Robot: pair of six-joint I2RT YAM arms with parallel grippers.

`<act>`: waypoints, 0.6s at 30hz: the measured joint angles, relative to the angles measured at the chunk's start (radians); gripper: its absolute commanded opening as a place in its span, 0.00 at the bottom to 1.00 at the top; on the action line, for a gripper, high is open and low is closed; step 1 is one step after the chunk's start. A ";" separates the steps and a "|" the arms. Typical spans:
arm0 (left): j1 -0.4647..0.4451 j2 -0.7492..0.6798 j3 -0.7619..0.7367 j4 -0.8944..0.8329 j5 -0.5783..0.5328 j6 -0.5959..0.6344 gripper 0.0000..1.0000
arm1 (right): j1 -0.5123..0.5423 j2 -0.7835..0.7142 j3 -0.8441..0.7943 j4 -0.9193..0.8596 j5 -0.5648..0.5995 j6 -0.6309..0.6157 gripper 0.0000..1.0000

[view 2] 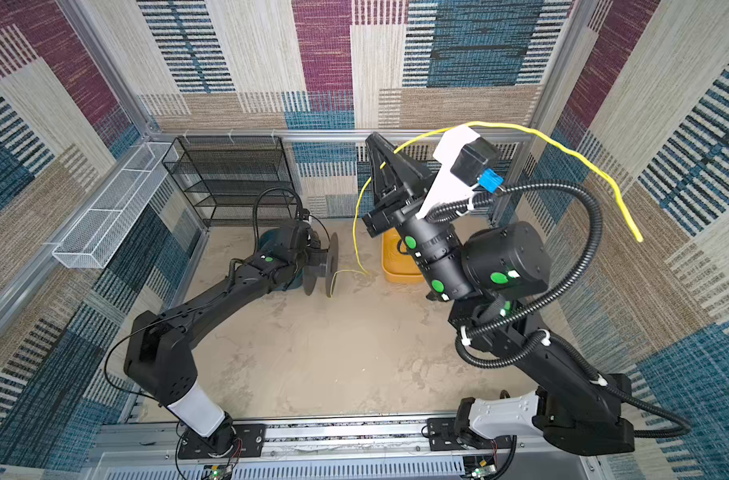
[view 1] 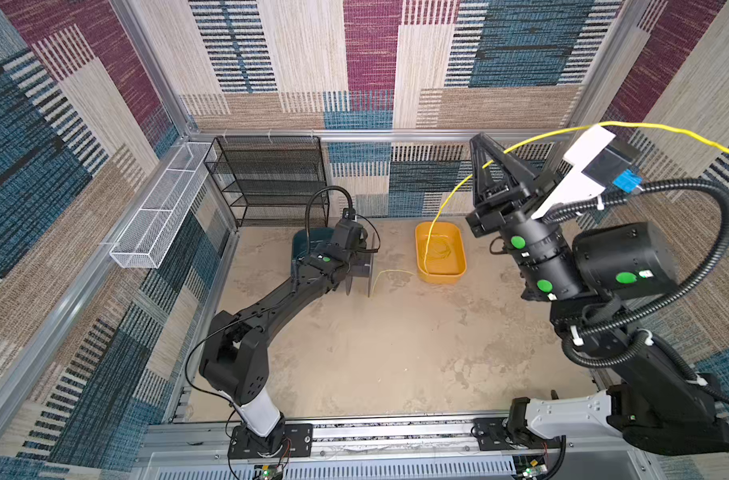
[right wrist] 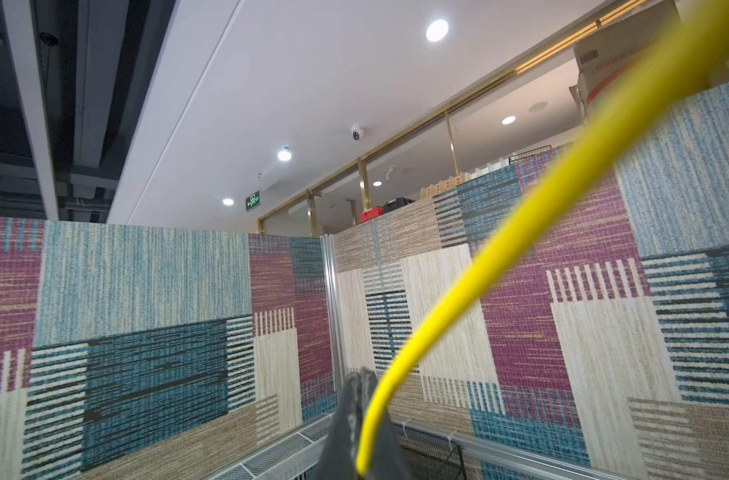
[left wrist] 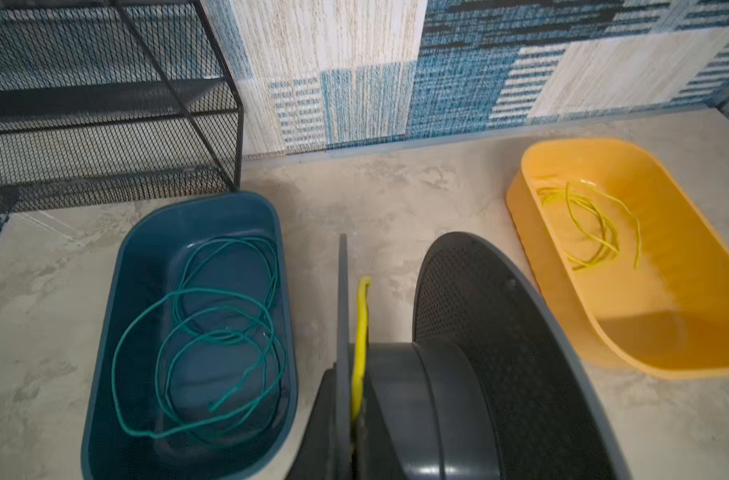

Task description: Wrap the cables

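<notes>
Right wrist view: the right gripper (right wrist: 358,390) pinches the cable (right wrist: 477,262), held high.
Left wrist view: the cable's end lies on the spool (left wrist: 437,374). Loose loops rest in the yellow bin (left wrist: 687,316).
Top views: the left gripper (view 1: 354,253) is pressed together, judged to be gripping the spool.
Recommendation: light tension, with turns laid side by side between the flanges.

Green exit sign (right wrist: 252,200) under ceiling (right wrist: 313,83), cardboard box (right wrist: 616,54) print unreadably blurred
</notes>
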 measured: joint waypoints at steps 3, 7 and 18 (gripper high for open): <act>-0.027 -0.073 -0.109 0.022 -0.019 0.000 0.00 | -0.102 0.052 0.046 -0.042 -0.056 0.046 0.00; -0.067 -0.139 -0.188 0.027 -0.032 0.008 0.00 | -0.241 0.148 0.161 -0.084 -0.145 0.109 0.00; -0.115 -0.220 -0.315 0.063 -0.085 0.030 0.00 | -0.513 0.498 0.743 -0.278 -0.336 0.283 0.00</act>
